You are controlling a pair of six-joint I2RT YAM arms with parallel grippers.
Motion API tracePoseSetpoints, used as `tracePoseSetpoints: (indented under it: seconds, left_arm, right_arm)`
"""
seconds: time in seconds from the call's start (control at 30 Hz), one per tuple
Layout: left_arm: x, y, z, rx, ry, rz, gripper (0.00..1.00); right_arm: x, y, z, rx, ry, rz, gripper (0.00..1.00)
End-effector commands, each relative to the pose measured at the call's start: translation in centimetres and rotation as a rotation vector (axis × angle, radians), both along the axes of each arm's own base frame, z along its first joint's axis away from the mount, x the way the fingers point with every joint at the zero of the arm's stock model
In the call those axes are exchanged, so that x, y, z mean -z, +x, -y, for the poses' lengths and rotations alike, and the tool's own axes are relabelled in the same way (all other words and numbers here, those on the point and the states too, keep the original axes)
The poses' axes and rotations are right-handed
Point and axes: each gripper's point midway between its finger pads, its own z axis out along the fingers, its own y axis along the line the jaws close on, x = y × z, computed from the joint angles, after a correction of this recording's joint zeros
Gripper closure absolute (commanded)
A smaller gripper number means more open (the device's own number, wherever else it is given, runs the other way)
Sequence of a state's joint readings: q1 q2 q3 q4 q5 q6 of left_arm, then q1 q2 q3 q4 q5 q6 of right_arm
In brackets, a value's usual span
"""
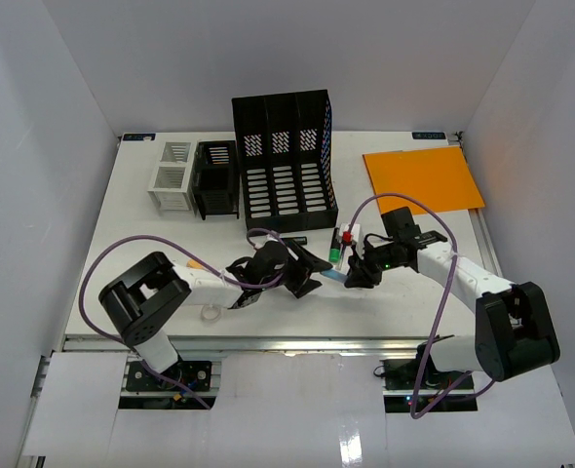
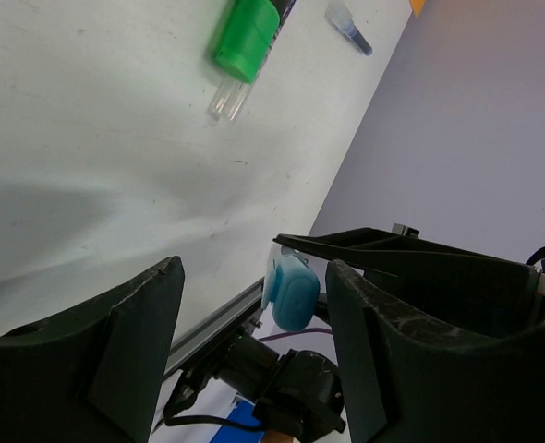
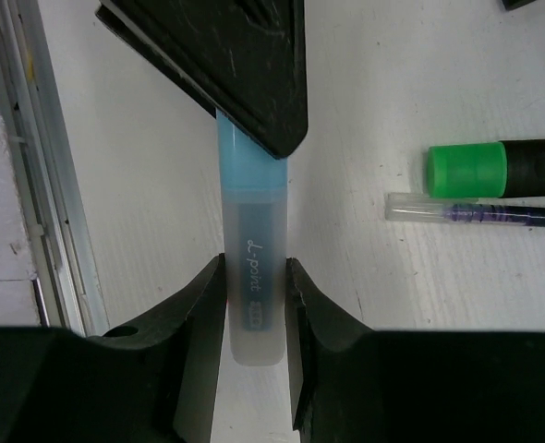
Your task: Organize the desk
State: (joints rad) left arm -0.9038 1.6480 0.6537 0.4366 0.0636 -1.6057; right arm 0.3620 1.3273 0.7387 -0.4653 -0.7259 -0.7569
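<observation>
The right gripper (image 3: 254, 277) clenches a frosted, translucent highlighter (image 3: 254, 231) by its smooth barrel. Its blue cap (image 2: 286, 291) sits between the spread, scuffed black fingers of the left gripper (image 2: 254, 269). Both arms reach low and inward over the flat white desk (image 1: 151, 234), meeting near its front middle.

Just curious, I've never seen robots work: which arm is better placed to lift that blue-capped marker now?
Probably the right. The right gripper is shut on the marker, squeezing its clear barrel, while the left gripper stands open around the blue cap, gripping nothing.
</observation>
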Motion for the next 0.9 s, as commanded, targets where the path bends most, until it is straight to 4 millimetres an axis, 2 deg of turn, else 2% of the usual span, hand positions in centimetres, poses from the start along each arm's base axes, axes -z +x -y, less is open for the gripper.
tracePoseSetpoints:
  seconds: [0.0,0.23,0.43,0.53,0.6,0.67,0.73,0.77,0.87]
  left_arm:
    - [-2.4,0.7,2.6,0.014,-0.091,0.061,0.32]
    - [-2.1,-0.6,4.5,0.084,-0.131,0.077,0.55]
    - [-2.6,-0.7,4.8,0.100,-0.100,0.128,0.70]
    - [-3.1,-0.6,4.9,0.112,-0.078,0.163,0.80]
    - [-3.4,-0.5,4.8,0.123,-0.044,0.194,0.89]
    - [-3.7,-0.3,4.7,0.129,-0.001,0.227,0.95]
    - [-4.4,-0.1,4.3,0.131,0.037,0.265,0.99]
    - [-4.6,0.2,3.9,0.123,0.077,0.289,1.00]
    - [-4.7,1.7,1.1,0.077,0.276,0.371,1.00]
  right_arm:
    - [-2.0,0.0,-0.9,0.007,0.116,-0.027,0.92]
    - [-1.8,0.0,-0.7,0.021,0.136,-0.065,0.92]
    - [-1.9,0.0,-0.7,0.025,0.150,-0.079,0.92]
    - [-1.8,0.0,-0.6,0.029,0.147,-0.081,0.88]
    - [-1.8,0.0,-0.6,0.029,0.149,-0.083,0.79]
    - [-1.8,0.0,-0.5,0.030,0.149,-0.082,0.60]
    - [-2.1,0.0,-0.4,0.024,0.144,-0.067,0.35]
    - [-2.3,0.0,-0.3,0.022,0.144,-0.058,0.28]
    - [-3.4,0.3,0.2,0.023,0.156,-0.026,0.21]
